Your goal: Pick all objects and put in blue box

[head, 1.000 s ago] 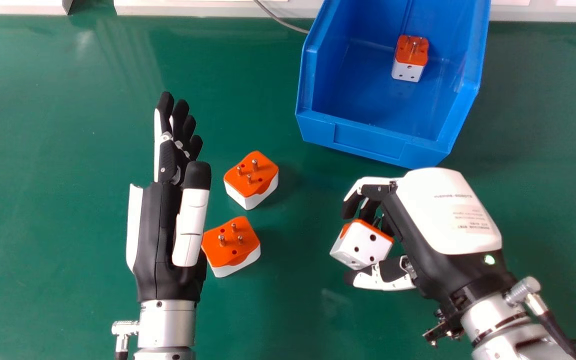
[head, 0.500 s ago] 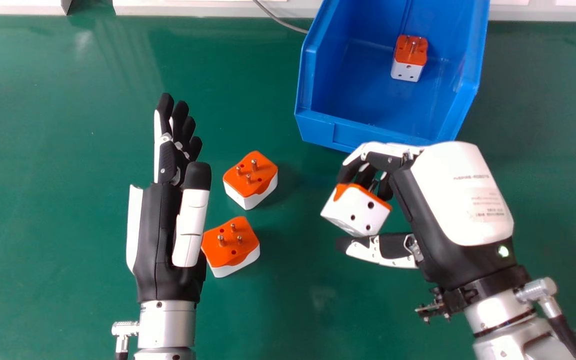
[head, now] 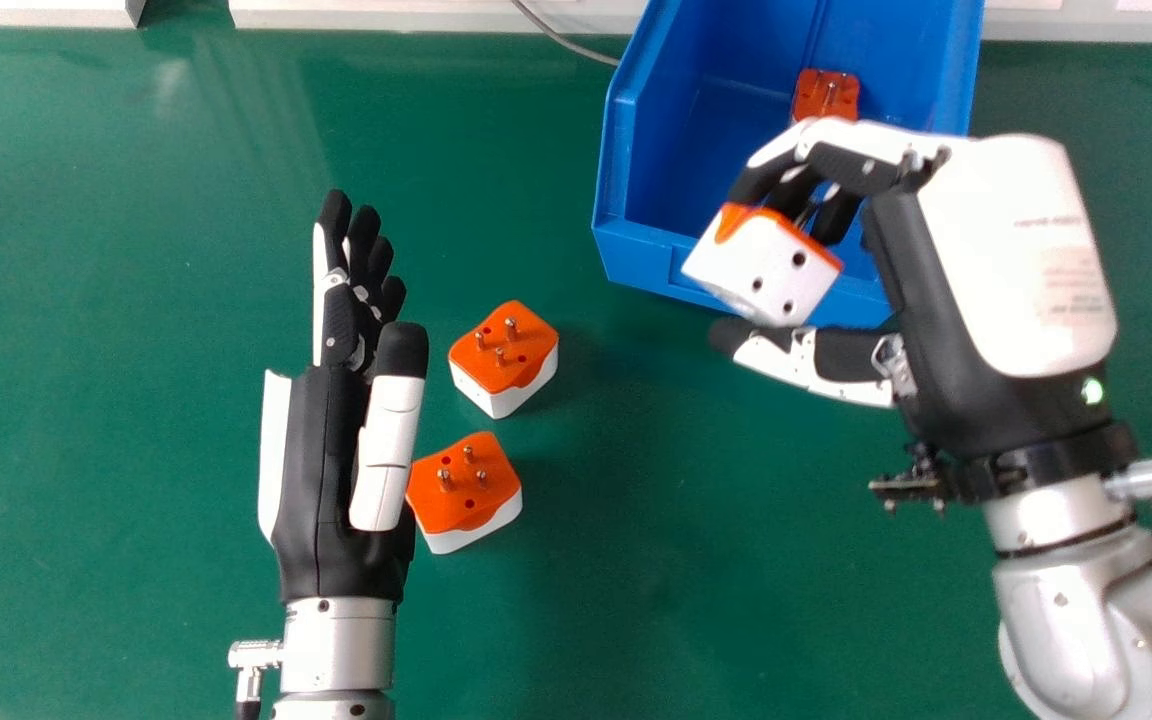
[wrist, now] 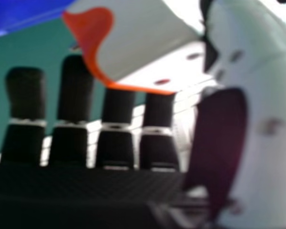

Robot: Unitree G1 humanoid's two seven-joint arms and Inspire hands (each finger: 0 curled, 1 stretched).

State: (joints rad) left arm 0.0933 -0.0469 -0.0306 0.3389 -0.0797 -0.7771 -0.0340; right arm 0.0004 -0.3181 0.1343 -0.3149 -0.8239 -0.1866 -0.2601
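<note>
My right hand (head: 1006, 250) is over the near rim of the blue box (head: 651, 245), shut on an orange and white adapter (head: 764, 268) pinched between fingers and thumb. In the right hand view, the held adapter (wrist: 143, 43) sits between the fingers and thumb of my right hand (wrist: 76, 191). A second adapter (head: 824, 95) lies inside the box, partly hidden behind the right hand. On the table, pins up, stand two more: one adapter (head: 503, 358) and, nearer, another adapter (head: 466, 492). My left hand (head: 331, 480), open with straight fingers, is left of them, slightly overlapping the nearer one.
The green table (head: 136, 300) extends around everything. A grey cable (head: 566, 40) runs along the back beside the box, and a pale ledge (head: 386, 15) borders the table's far edge.
My right hand has moved forward and rightward with the adapter in it, from in front of the box to over its near rim. The left hand and both table adapters have stayed put.
</note>
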